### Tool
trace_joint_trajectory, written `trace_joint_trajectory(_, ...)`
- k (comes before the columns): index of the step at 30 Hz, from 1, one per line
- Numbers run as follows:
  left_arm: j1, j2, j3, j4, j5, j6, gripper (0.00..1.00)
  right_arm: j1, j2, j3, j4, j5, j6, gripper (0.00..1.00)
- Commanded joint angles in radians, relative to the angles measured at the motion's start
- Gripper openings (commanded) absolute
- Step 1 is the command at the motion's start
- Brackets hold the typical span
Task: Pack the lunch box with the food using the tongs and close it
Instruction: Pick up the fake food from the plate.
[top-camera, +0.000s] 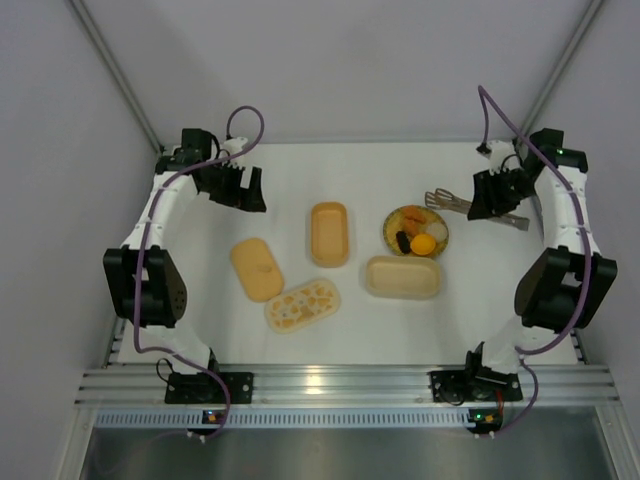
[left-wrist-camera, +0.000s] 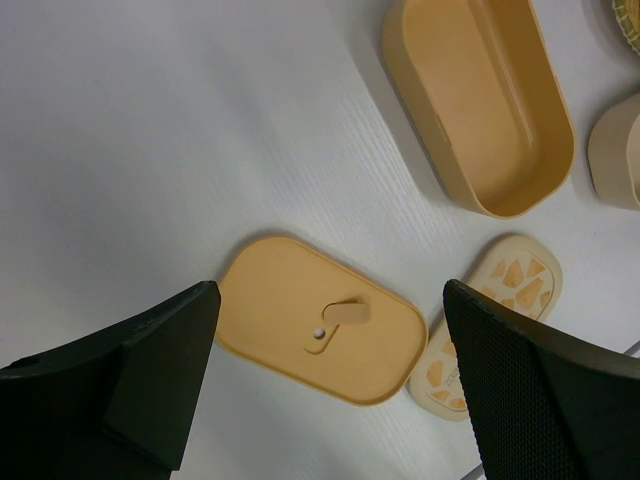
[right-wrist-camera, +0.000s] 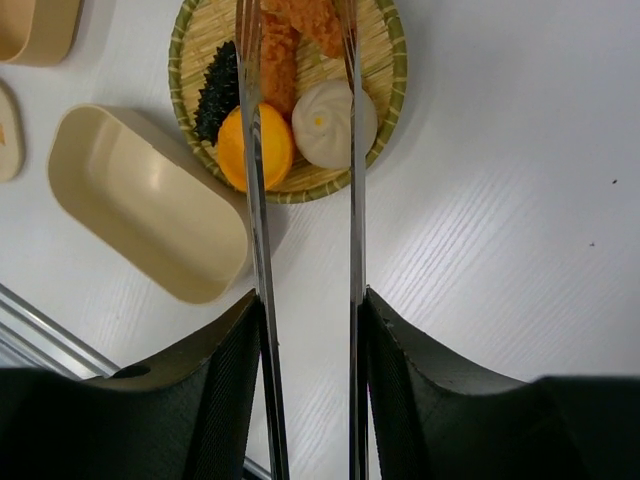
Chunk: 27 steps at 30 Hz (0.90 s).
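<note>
The silver tongs (right-wrist-camera: 352, 200) run between the fingers of my right gripper (right-wrist-camera: 310, 300), which is partly open around their two arms. Their arms reach through the air to the back edge of the round woven plate (right-wrist-camera: 395, 90), which holds the food: an orange ball (right-wrist-camera: 275, 150), a whitish ball (right-wrist-camera: 320, 125), a dark piece (right-wrist-camera: 217, 92) and orange chunks (right-wrist-camera: 290, 40). From above, the tongs (top-camera: 450, 202) point left from my right gripper (top-camera: 487, 200) toward the plate (top-camera: 392, 222). The lunch box lies open in parts: an orange tray (top-camera: 329, 233) and a beige tray (top-camera: 403, 277). My left gripper (left-wrist-camera: 328, 292) hangs open above the orange lid (left-wrist-camera: 280, 300).
A patterned lid (top-camera: 302, 305) lies near the front, touching the orange lid (top-camera: 256, 268). In the left wrist view the orange tray (left-wrist-camera: 480, 100), the patterned lid (left-wrist-camera: 515, 285) and a corner of the beige tray (left-wrist-camera: 620, 150) show. The beige tray (right-wrist-camera: 140, 200) sits beside the plate.
</note>
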Motion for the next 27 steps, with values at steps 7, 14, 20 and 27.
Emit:
trace_joint_trajectory(7, 0.002, -0.042, -0.005, 0.037, 0.044, 0.025, 0.98, 0.022, -0.133, -0.032, -0.062, 0.104, -0.140, 0.45)
trace_joint_trajectory(14, 0.002, -0.038, 0.001, 0.039, 0.050, 0.019, 0.98, 0.028, -0.150, -0.099, -0.056, 0.150, -0.175, 0.46)
trace_joint_trajectory(20, 0.002, -0.038, 0.007, 0.039, 0.046, 0.022, 0.98, 0.054, -0.144, -0.150, -0.001, 0.181, -0.168, 0.45)
trace_joint_trajectory(27, 0.002, -0.047, 0.007, 0.026, 0.027, 0.031, 0.98, 0.077, -0.108, -0.168, 0.061, 0.205, -0.128, 0.42)
